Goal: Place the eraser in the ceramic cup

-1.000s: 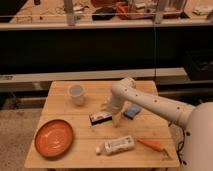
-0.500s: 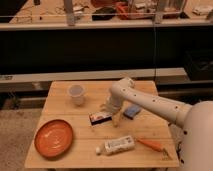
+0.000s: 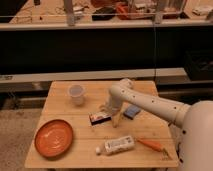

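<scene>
The end effector [image 3: 110, 114] is down low at the worktop [image 3: 85, 156], right up against the eraser [image 3: 100, 117] on the eraser's right side. It is spread open, but I cannot tell whether it is touching the block. The eraser looks to be lying flat on the wood, not lifted, so I'd judge the step in hand to be the grasp itself, with the carry and drop not yet begun.

The next move calls for a firm pinch across the eraser's narrow sides, a lift, then a short carry to the ceramic cup [image 3: 76, 94], which stands behind and to the left of the eraser, apart from it. The cup's mouth is small, so the release needs to be well centred.

The eraser is a small rectangular block, pale on top with dark sides. The cup is plain, white, round and slightly tapered. Just right of the eraser lies a squarish blue pad [image 3: 132, 111]. In front of the eraser is a white tube [image 3: 116, 145], and front-left a wide, shallow orange plate [image 3: 53, 137]. The worktop is pale slatted wood.
</scene>
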Tool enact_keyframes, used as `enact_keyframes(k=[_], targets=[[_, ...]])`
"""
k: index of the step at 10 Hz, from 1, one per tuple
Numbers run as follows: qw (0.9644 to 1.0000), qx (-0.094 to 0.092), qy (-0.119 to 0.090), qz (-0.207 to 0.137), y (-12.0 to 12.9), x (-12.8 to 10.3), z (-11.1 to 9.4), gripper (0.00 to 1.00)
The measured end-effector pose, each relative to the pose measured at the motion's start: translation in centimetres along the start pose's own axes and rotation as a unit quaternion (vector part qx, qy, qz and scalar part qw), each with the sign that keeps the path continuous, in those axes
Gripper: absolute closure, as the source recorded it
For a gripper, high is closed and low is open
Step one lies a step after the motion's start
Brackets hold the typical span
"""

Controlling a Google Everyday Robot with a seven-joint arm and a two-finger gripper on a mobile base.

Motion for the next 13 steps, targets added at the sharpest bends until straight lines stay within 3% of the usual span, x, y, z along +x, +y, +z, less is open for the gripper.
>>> enact_keyframes(k=[13], targets=[[0.9998,0.012,0.016,-0.01,-0.11,-0.88,-0.16,0.2]])
